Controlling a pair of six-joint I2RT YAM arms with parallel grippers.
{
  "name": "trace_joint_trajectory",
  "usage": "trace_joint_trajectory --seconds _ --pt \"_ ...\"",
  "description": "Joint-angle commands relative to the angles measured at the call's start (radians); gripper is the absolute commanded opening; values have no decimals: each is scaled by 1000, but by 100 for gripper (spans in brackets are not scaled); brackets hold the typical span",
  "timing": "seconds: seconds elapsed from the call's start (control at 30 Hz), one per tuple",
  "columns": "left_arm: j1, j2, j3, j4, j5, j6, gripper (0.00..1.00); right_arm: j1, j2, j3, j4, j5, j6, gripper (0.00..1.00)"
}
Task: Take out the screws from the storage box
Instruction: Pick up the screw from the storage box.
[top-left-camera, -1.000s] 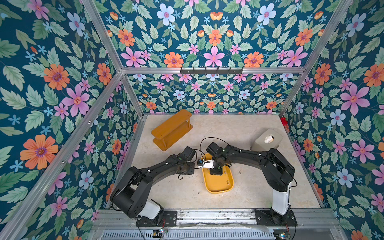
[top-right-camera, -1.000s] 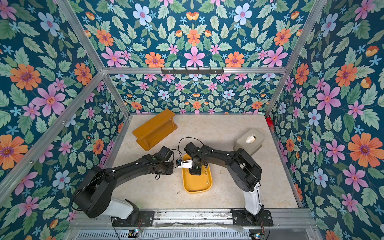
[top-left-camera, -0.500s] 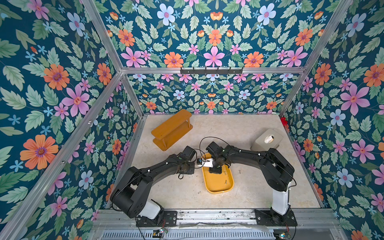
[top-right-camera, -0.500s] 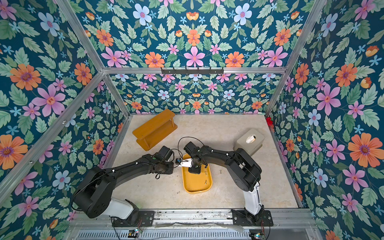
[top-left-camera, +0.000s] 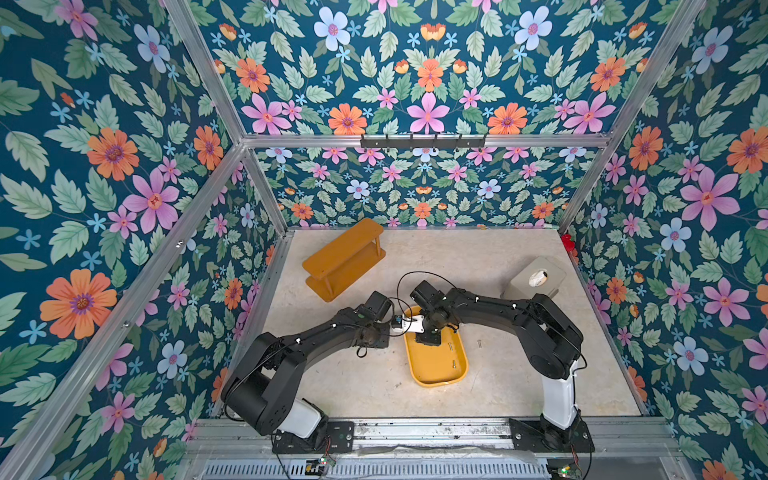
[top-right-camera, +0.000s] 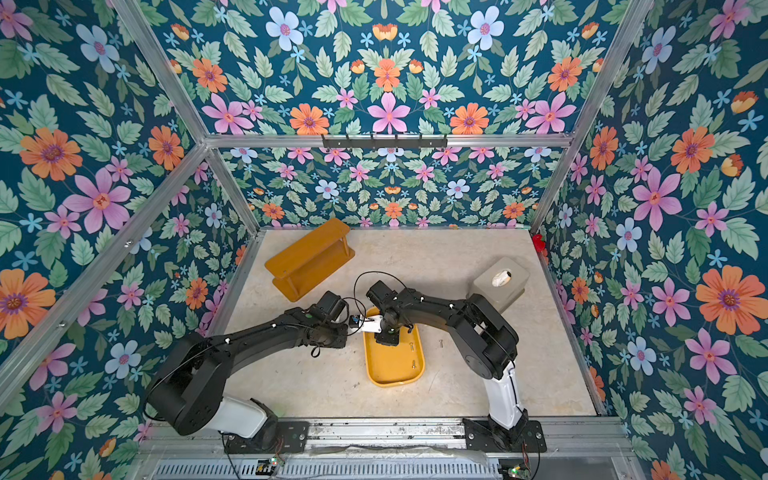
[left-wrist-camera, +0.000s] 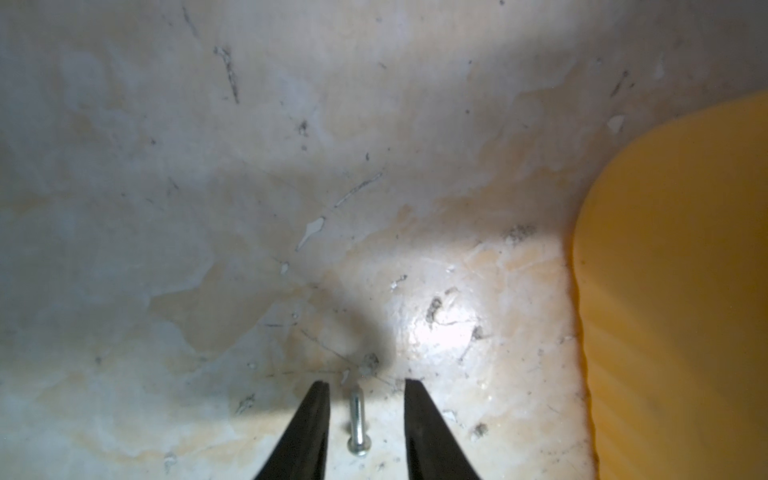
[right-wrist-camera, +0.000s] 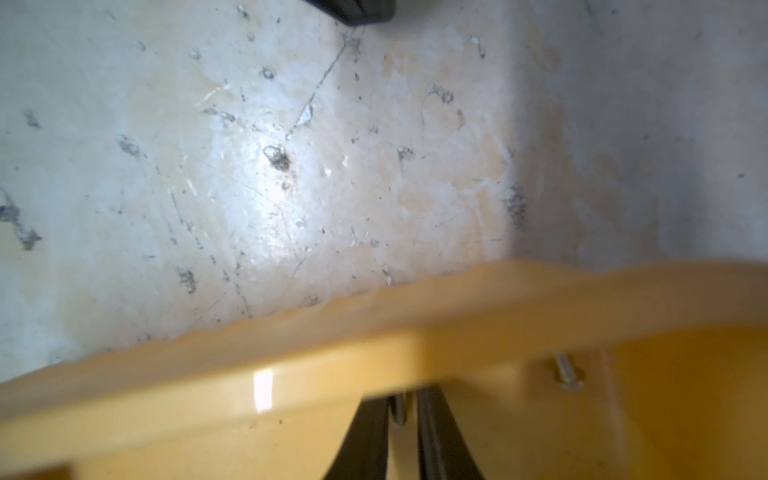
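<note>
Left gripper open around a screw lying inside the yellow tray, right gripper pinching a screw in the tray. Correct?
One thing is off: the screw that the open left gripper straddles lies on the bare table beside the yellow tray, not inside it, as the left wrist view shows. The right gripper does pinch a second screw in the tray.

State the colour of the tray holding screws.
Yellow; the storage box shows best in a top view.

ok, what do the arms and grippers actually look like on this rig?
The left arm and right arm are black jointed links on white base segments, with thin black cable loops. The left gripper and right gripper each have two black tapering fingers.
</note>
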Motion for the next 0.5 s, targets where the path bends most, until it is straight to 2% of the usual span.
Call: trace_joint_trajectory --seconds 0.0,0.23,0.33,0.47 --pt "1 -6 7 -17 5 10 38 -3 29 -12 -128 34 -1 12" --pt "0 -16 26 -25 -10 12 44 -2 52 -5 -182 76 8 0" --pt "1 -15 35 -25 -17 13 44 -3 37 -16 -163 70 50 0" --pt "1 -19 48 -22 -21 12 45 -29 -35 -40 -82 -3 161 0"
